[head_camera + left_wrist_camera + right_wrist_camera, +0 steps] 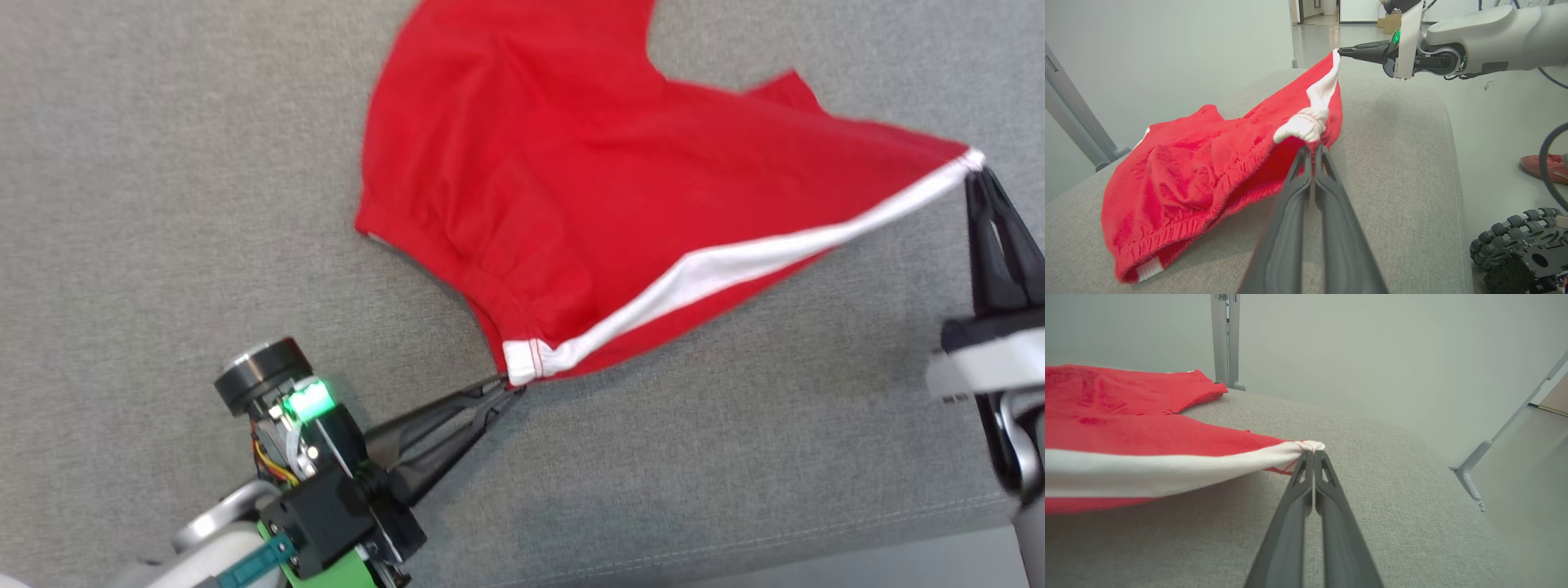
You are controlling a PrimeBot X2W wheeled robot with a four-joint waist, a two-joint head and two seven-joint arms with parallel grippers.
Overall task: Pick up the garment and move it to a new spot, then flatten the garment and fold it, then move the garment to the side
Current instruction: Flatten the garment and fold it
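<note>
Walls [1372,355] of pale grey-green close the room behind the work, and in the left wrist view you can see a shiny pale floor [1490,122] running off beyond the far end. A broad, padded grey woven cushion [163,204] carries everything, with a stitched seam [735,535] along its near edge.

On it you have the garment [571,163], red shorts with a white side stripe [735,261]. The far part lies rumpled on the cushion. The striped near edge is stretched taut between your two arms and raised off the fabric.

Your left pincer [510,384] is clamped tight on the white corner at the gathered waistband end of the stripe. Your right pincer [976,171] is pinched closed on the stripe's other end, well apart from the left.

An upright metal post [1227,335] stands at the cushion's far edge, and a slanted one [1515,420] leans off to the side. Down on the floor beside the cushion sits a black wheeled base [1523,245], with a person's red shoe [1541,165] near it.
</note>
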